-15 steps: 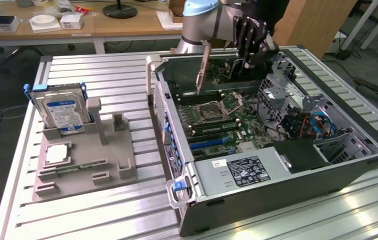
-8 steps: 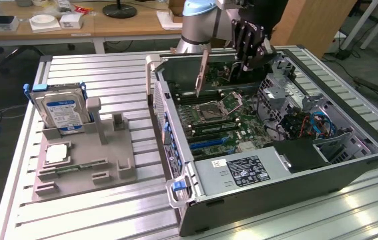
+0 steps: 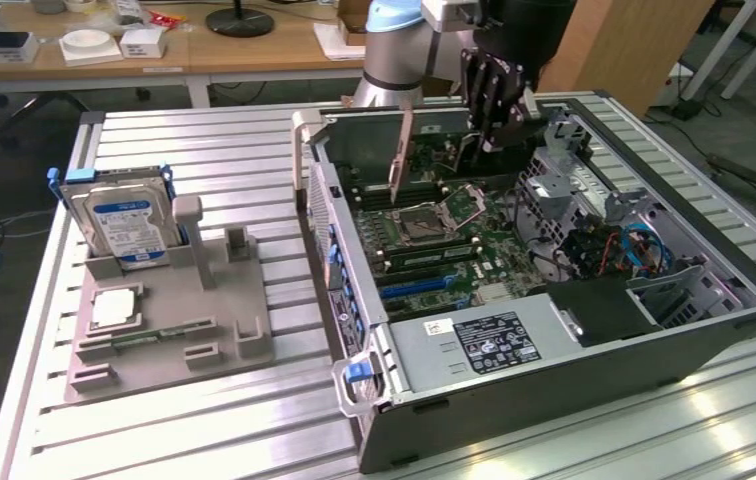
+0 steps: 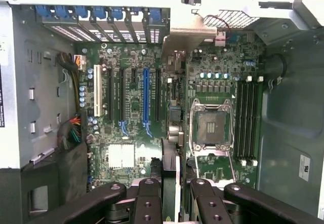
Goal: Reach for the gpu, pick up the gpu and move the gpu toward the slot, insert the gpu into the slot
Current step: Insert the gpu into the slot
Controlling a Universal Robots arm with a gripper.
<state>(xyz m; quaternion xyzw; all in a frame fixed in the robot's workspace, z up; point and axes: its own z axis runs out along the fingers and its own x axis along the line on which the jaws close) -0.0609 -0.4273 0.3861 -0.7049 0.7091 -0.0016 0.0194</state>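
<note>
My gripper hangs over the far end of the open computer case, shut on the gpu. The gpu is a thin card with a narrow metal end bracket, held upright above the motherboard. In the wrist view the gpu shows edge-on between the two black fingers, and its bracket reaches toward the case's rear wall. It is raised above the board, a little to the CPU-socket side of the row of expansion slots, where the blue slot is. The blue slot also shows in the exterior view.
A grey fixture at the exterior view's left holds a blue-labelled hard drive, a silver chip and a small memory stick. The power supply and drive cage crowd the case. Desks stand behind the table.
</note>
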